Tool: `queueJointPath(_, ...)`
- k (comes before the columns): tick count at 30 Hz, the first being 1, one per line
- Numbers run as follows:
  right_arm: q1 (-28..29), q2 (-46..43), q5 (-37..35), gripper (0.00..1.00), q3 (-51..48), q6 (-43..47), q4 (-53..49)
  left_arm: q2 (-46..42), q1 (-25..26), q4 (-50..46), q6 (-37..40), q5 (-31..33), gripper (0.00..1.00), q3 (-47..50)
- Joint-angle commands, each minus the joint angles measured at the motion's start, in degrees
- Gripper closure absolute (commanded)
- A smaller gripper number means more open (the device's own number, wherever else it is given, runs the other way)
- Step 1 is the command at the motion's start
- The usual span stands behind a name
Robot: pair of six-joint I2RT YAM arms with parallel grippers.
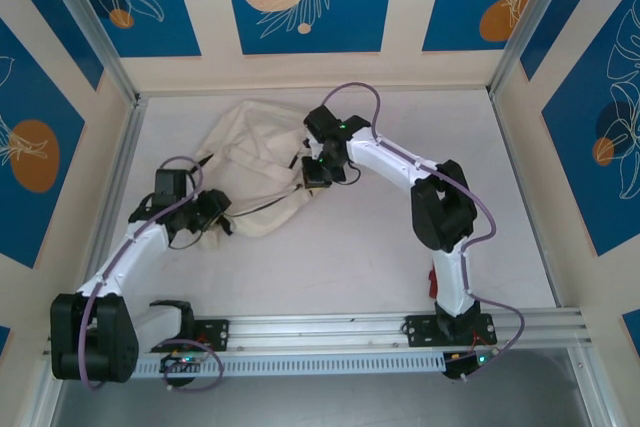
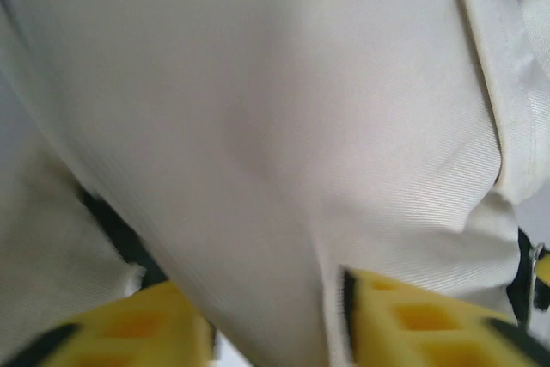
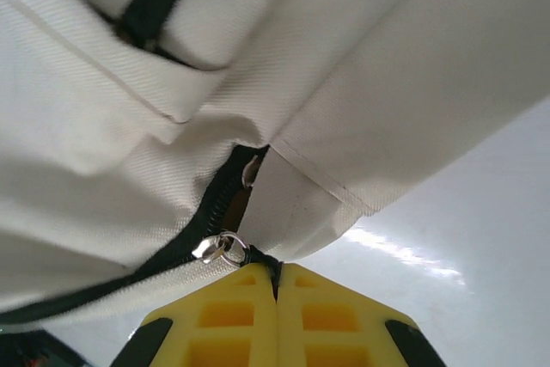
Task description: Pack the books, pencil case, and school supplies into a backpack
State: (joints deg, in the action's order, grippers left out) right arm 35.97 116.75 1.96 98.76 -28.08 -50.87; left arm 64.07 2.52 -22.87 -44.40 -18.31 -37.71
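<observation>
Backpack [image 1: 250, 162]: soft cream twill, crumpled, mid-left on white table [image 1: 350, 267]. Left gripper [image 2: 275, 333]: yellow fingers spread, unclamped, fabric fold between. Right gripper [image 3: 277, 294]: clenched on dark zipper pull [image 3: 260, 258], beside 1 silver ring [image 3: 219, 247].

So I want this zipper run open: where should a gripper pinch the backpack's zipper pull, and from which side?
Pinch the dark tab beyond the metal ring, coming in over the table beside the backpack: it is thin, flat and juts clear of the fabric. The right gripper is shut on it so.
</observation>
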Motion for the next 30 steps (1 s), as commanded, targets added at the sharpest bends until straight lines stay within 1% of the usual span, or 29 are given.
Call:
queueJointPath(1, -3.5, -4.4, -1.7, 1.00, -4.4, 0.7, -0.8, -1.3, -0.6, -7.7, 5.2, 1.4, 0.37, -4.8)
queueJointPath(3, -4.7, -7.6, -0.8, 1.00, -8.5, 1.0, 0.0, -2.1, -0.6, -9.7, 6.2, 2.1, 0.29, -6.9)
queueJointPath(6, -6.9, -12.2, -0.5, 1.00, -15.1, 1.3, 0.5, -2.4, -0.6, -11.5, 7.9, 2.7, 0.25, -9.4)
queueJointPath(10, -11.1, -18.3, -1.5, 1.00, -23.4, 1.4, 1.0, -2.4, -0.5, -12.5, 10.0, 2.8, 0.24, -11.5)
queueJointPath(12, -14.1, -21.1, -2.5, 1.00, -26.6, 1.1, 1.4, -2.2, -0.4, -11.9, 10.5, 1.7, 0.23, -11.8)
queueJointPath(14, -17.0, -22.7, -3.3, 1.00, -28.6, 0.7, 1.8, -1.9, -0.1, -10.8, 10.7, 0.3, 0.23, -12.1)
queueJointPath(16, -18.7, -23.7, -4.0, 0.99, -29.1, 0.1, 2.2, -1.4, 0.7, -10.0, 10.6, -0.7, 0.23, -12.4)
queueJointPath(18, -18.9, -24.7, -3.6, 0.85, -28.6, -0.1, 2.7, -0.5, 2.4, -9.4, 10.7, -0.4, 0.23, -13.2)
queueJointPath(21, -18.2, -26.4, -3.2, 0.57, -27.2, -1.2, 4.1, 1.6, 6.3, -9.1, 10.4, 1.1, 0.24, -14.7)
queueJointPath(23, -17.4, -27.2, -3.1, 0.46, -26.2, -1.9, 5.4, 3.6, 9.8, -7.8, 9.8, 2.3, 0.25, -15.4)
queueJointPath(25, -16.3, -27.4, -2.3, 0.42, -25.3, -2.4, 6.9, 6.1, 13.4, -6.9, 9.4, 3.7, 0.28, -16.6)
queueJointPath(28, -14.0, -26.2, 0.6, 0.42, -24.8, -3.7, 10.1, 11.2, 18.8, -5.0, 8.0, 6.0, 0.35, -18.6)
queueJointPath(30, -12.2, -24.1, 3.4, 0.43, -24.7, -4.4, 12.1, 14.6, 21.7, -2.0, 5.9, 6.5, 0.43, -19.2)
